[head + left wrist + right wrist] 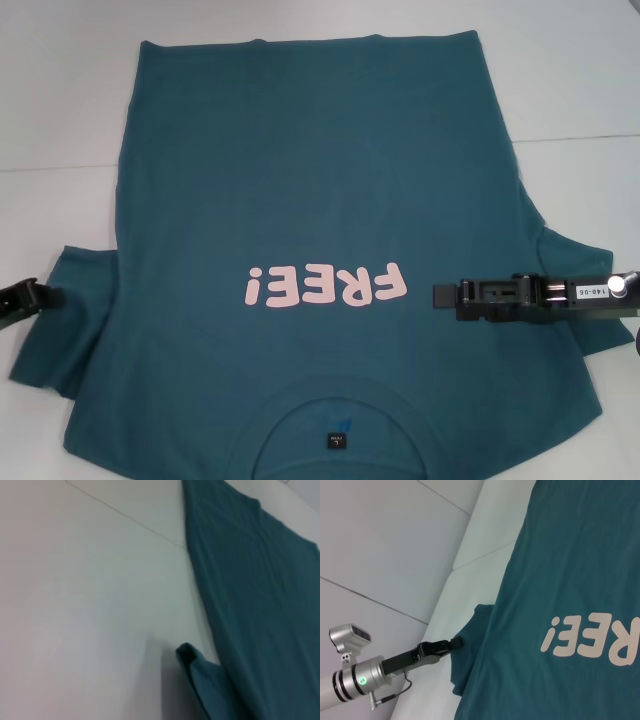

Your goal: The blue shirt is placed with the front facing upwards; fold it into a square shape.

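The blue shirt (300, 180) lies flat and face up on the white table, its collar and black label (335, 440) nearest me. Its pink "FREE!" lettering (325, 285) reads upside down. My left gripper (50, 296) sits low at the outer edge of the left sleeve (70, 320), its tip touching the cloth; the right wrist view shows the left gripper (455, 643) there too. In the left wrist view the sleeve edge (200, 675) curls up slightly. My right gripper (440, 296) hovers over the shirt's right chest, just right of the lettering, pointing inward.
The white table (60, 100) surrounds the shirt on the far, left and right sides, with a thin seam line (60, 168) across it. The right sleeve (580, 270) spreads out under the right arm.
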You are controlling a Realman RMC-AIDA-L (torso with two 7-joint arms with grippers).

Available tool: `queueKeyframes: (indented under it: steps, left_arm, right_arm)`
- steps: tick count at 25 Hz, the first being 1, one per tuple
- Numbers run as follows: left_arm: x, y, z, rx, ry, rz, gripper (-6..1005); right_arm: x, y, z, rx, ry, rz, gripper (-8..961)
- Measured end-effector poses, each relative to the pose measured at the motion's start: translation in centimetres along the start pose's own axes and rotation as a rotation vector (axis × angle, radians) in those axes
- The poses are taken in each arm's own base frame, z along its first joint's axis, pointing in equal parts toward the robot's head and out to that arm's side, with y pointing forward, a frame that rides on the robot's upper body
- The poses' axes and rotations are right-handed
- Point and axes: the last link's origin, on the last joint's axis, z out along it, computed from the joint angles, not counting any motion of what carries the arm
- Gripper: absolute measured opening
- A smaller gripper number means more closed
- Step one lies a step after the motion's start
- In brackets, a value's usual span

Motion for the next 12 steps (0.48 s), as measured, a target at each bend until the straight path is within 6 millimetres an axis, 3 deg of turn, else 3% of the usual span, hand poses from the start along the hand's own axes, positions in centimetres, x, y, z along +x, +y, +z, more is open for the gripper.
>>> queueKeyframes:
  steps: [4, 12]
  left_arm:
    - [1.5, -0.3, -0.7, 0.052, -0.001, 0.055, 4]
    - [3.7, -0.5, -1.7, 0.130, -0.002, 0.134, 4]
  right_arm:
    - [0.0, 0.0, 0.0, 0.001, -0.001, 0.001, 872]
    - [-0.1, -0.1, 0.0, 0.006, -0.005, 0.012, 870]
